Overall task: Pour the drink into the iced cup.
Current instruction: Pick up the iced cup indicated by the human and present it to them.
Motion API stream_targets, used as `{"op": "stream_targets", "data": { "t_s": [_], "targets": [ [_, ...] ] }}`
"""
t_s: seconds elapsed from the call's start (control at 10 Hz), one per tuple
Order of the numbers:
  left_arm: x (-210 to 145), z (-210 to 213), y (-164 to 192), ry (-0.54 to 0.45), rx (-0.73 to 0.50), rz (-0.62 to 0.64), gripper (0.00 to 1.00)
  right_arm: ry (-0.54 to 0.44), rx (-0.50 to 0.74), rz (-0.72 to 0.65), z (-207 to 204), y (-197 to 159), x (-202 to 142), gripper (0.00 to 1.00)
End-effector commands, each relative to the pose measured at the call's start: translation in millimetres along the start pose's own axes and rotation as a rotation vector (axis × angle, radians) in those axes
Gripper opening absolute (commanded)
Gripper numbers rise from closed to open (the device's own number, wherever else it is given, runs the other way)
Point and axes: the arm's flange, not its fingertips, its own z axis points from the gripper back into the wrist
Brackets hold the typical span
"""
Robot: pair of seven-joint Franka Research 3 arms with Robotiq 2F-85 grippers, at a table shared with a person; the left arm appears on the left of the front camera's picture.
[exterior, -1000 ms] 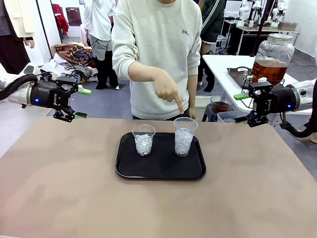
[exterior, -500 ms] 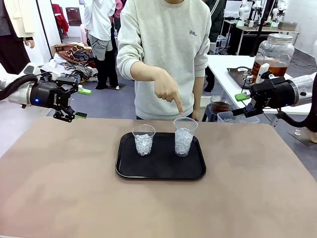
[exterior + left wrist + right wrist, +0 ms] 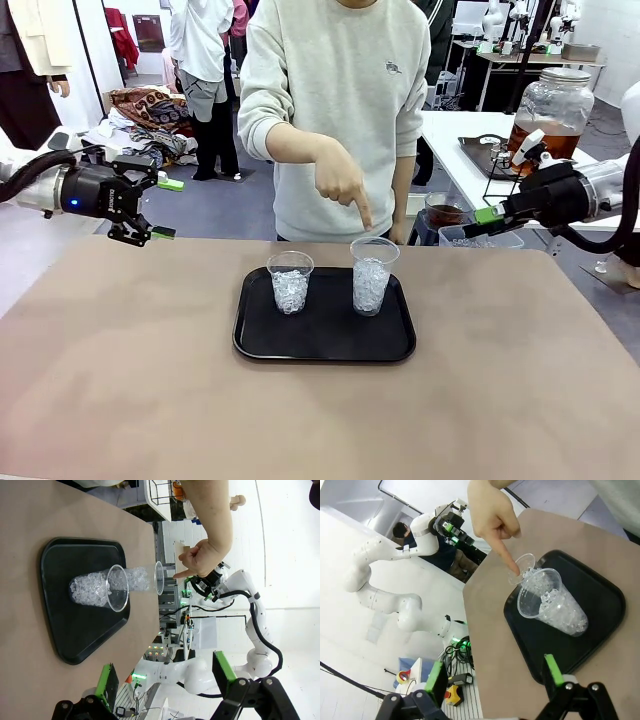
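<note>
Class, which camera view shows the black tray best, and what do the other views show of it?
The front view: the black tray lies level and whole, with all four edges clear. The left wrist view shows it whole but turned sideways. The right wrist view shows it tilted and seen at a slant.

Clear iced cup (image 3: 370, 278) upright on tray (image 3: 325, 340)

Table (image 3: 110, 380): bare on every side of the central tray (image 3: 320, 348). Tray's near half free. Obstacles at tray's far edge: left iced cup (image 3: 290, 283), right iced cup (image 3: 371, 276), person's hand (image 3: 340, 182) just above the latter.
</note>
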Motion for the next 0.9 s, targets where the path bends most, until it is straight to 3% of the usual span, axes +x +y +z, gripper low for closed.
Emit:
{"op": "stream_targets", "data": {
  "t_s": [0.0, 0.3, 0.8],
  "targets": [
    [-0.2, -0.7, -0.4, -0.010, -0.012, 0.004, 1.00, -0.003, -0.005, -0.005, 1.3, 2.7, 0.9, 1.00],
    [-0.2, -0.7, -0.4, -0.010, -0.012, 0.004, 1.00, 0.000, 0.000, -0.001, 0.1, 0.1, 0.0, 1.00],
    [-0.2, -0.7, -0.4, -0.010, -0.012, 0.004, 1.00, -0.103, -0.025, 0.455, -26.3, -40.9, -3.4, 1.00]
  ]
}}
